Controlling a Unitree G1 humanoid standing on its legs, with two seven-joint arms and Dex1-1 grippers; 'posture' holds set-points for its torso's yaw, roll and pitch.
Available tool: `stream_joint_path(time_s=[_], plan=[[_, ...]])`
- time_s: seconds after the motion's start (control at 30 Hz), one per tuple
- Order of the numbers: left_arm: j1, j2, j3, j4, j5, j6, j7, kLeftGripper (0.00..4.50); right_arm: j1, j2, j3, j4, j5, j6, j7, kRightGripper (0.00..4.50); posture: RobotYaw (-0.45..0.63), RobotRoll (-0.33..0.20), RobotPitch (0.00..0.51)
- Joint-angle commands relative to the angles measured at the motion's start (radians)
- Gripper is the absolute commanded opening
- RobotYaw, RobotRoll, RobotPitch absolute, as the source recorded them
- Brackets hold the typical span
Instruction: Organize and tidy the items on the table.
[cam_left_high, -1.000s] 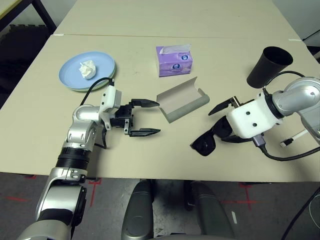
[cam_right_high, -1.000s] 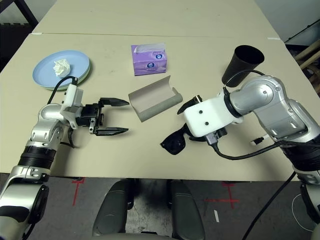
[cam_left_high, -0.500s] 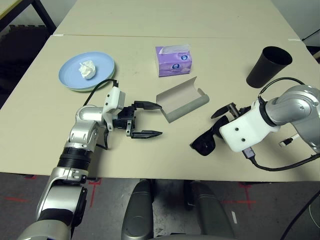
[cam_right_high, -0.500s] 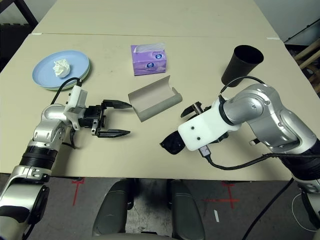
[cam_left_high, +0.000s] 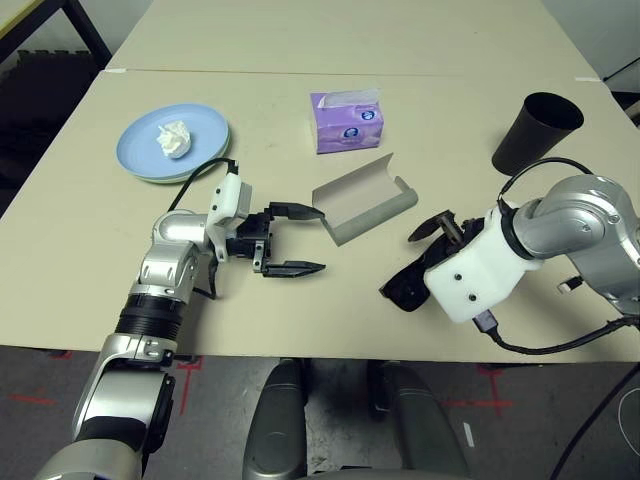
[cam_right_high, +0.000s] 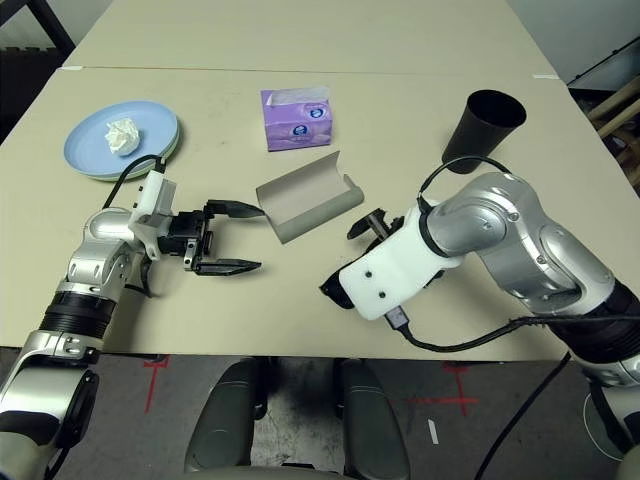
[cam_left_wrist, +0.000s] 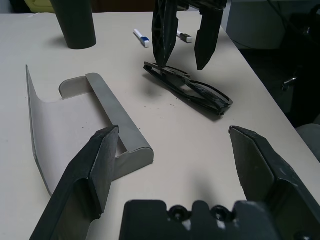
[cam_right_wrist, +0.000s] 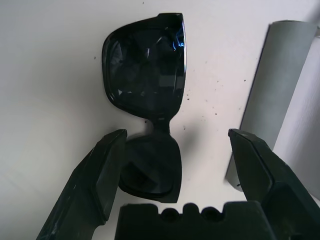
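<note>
Left eye view, beige table (cam_left_high: 80, 260), black sunglasses (cam_right_wrist: 145, 85) under wide-open right pincer (cam_right_wrist: 172, 145), left pincer (cam_left_high: 290, 238) spread wide

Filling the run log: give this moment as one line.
right tool: open, poised over black sunglasses | left tool: open, beside grey glasses case | sunglasses: on table, ungrasped

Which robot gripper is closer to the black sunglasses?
The right gripper, open, hangs right over the black sunglasses. The left gripper, also open, sits further off beside the grey glasses case.
</note>
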Motion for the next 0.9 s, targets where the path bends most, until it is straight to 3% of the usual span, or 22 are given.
stream_joint_path(time_s=[0.03,0.63,0.9], plan=[[0.009,-0.001,-0.015,-0.017,0.001,-0.001,-0.003,4.47,-0.001,0.008,0.024,0.037,-0.02,-0.053,-0.004,4.5,0.14,0.0,0.236],[0.024,0.006,-0.012,-0.022,0.005,-0.009,0.007,4.47,-0.002,0.073,0.038,0.081,-0.069,-0.087,-0.002,4.5,0.15,0.0,0.236],[0.027,0.006,-0.012,-0.029,0.003,-0.006,0.011,4.47,-0.06,0.16,0.086,0.001,-0.117,0.029,0.058,4.5,0.16,0.0,0.236]])
